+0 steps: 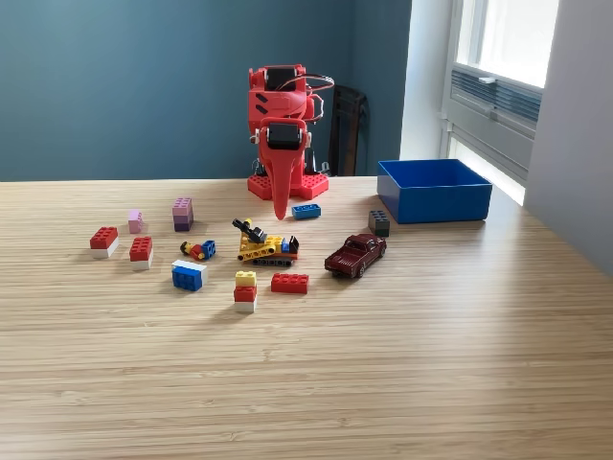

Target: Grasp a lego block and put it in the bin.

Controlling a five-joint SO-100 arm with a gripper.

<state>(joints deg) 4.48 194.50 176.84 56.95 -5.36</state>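
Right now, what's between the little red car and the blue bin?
In the exterior view, one dark grey block sits between the dark red toy car and the blue bin.

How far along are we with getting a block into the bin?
Nothing looks done: the blue bin shows no block, though its floor is hidden. Nothing is in hand; the gripper points down at the table, holding nothing. All blocks remain out, the blue block lying nearest.

A teal wall (124, 86) backs the pale wooden table (383, 383); daylight enters a window (503, 57).
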